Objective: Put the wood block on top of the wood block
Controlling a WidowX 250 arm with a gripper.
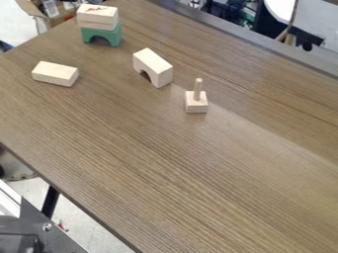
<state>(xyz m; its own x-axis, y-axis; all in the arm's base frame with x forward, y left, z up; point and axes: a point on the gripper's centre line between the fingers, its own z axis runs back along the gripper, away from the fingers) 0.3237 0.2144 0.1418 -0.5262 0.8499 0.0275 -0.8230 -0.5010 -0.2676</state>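
Note:
A plain rectangular wood block (55,73) lies flat at the left of the table. Right of it stands a plain arch-shaped wood block (153,67), its cutout facing down. Further right is a small square wood block (196,102) with an upright peg (198,88) on it. At the upper left, plain wood block pieces (98,17), the top one with a red mark, rest stacked on a green arch block (102,35).
The brown wooden table (178,173) has its left edge running diagonally down to the bottom. A metal frame (33,230) stands off the table at the lower left. Cardboard boxes (56,12) are behind the far left corner.

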